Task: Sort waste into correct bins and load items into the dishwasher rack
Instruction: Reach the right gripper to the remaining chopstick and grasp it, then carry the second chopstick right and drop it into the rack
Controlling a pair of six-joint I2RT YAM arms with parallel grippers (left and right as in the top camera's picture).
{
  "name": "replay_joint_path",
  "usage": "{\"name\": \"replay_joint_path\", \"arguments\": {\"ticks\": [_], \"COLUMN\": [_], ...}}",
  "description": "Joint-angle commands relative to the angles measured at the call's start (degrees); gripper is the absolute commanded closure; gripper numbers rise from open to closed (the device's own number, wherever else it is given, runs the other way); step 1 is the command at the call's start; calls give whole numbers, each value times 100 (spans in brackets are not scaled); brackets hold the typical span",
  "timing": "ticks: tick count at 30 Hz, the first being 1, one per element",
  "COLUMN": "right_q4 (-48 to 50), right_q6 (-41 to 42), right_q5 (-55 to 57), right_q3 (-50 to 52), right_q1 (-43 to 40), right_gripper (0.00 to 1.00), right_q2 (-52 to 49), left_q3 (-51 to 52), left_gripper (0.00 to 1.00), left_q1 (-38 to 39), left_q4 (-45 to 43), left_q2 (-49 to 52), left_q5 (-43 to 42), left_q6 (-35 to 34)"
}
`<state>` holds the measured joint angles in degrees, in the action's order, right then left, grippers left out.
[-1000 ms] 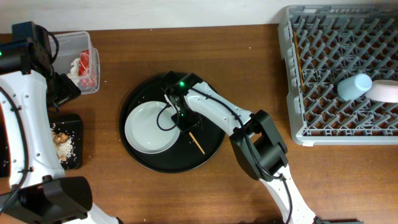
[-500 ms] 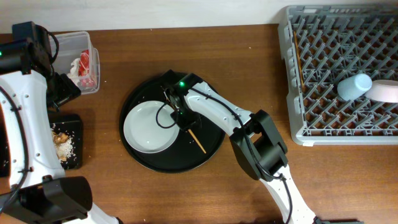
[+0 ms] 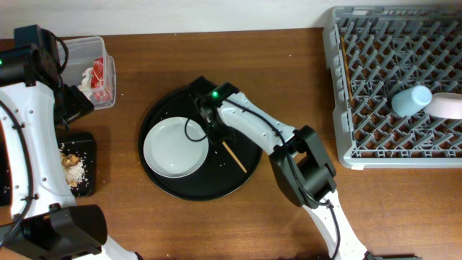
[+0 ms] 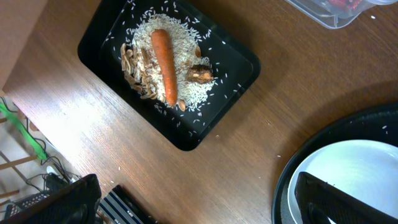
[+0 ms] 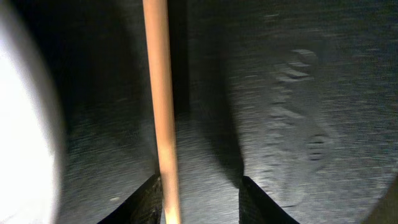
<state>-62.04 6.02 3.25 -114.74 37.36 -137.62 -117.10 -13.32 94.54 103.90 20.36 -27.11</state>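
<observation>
One chopstick (image 3: 234,157) lies on the round black tray (image 3: 216,189) at the centre of the overhead view, just right of the one white bowl (image 3: 175,148). The right gripper (image 3: 216,134) sits over the stick's upper end with its jaws spread. In the wrist view the stick runs along one finger (image 5: 148,200), unpinched. At far right, one grey rack (image 3: 375,43) holds one light-blue cup (image 3: 411,100). At upper left, one clear tub (image 3: 101,42) holds one red wrapper (image 3: 100,75) and one white tissue (image 3: 86,81). Below it, one flat black tray (image 4: 239,62) carries one carrot (image 4: 165,65) on rice (image 4: 186,93). The left gripper (image 4: 193,193) hangs over the table (image 4: 298,93), jaws wide apart and holding nothing.
</observation>
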Motion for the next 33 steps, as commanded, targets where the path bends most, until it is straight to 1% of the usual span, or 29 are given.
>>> {"name": "replay_joint_path", "arguments": {"ticks": [1, 5, 8, 12, 13, 15, 17, 23, 25, 28, 33], "right_q4": [15, 22, 81, 107, 107, 105, 105, -52, -302, -817, -1797], "right_q6": [50, 48, 48, 50, 52, 192, 227, 186, 173, 120, -415], "right_q5": [151, 153, 153, 151, 151, 133, 107, 68, 68, 48, 2], "right_q3": [22, 22, 22, 22, 22, 22, 20, -70, -297, -927, -2959], "right_q1": [-289, -382, -369, -369, -369, -369, -369, -428, -542, -835, -1700], "right_gripper": [62, 62, 64, 76, 82, 88, 96, 96, 96, 96, 96], "right_q2": [125, 125, 125, 125, 125, 125, 125, 140, 162, 227, 240], "left_q3": [-15, -15, -15, -15, -15, -15, -15, -15, -15, -15, -15], "left_gripper": [1, 1, 1, 1, 1, 1, 1, 1, 1, 1, 1], "left_q1": [-35, -35, -35, -35, -35, -35, -35, -35, -35, -35, -35], "left_q4": [4, 4, 4, 4, 4, 4, 4, 4, 4, 4, 4], "left_q2": [-74, -74, -74, -74, -74, -72, -74, -74, -74, -74, -74], "left_q5": [20, 20, 20, 20, 20, 17, 17, 20, 17, 20, 20], "left_q6": [-68, -68, -68, -68, -68, -68, -68, -68, -68, -68, -68]}}
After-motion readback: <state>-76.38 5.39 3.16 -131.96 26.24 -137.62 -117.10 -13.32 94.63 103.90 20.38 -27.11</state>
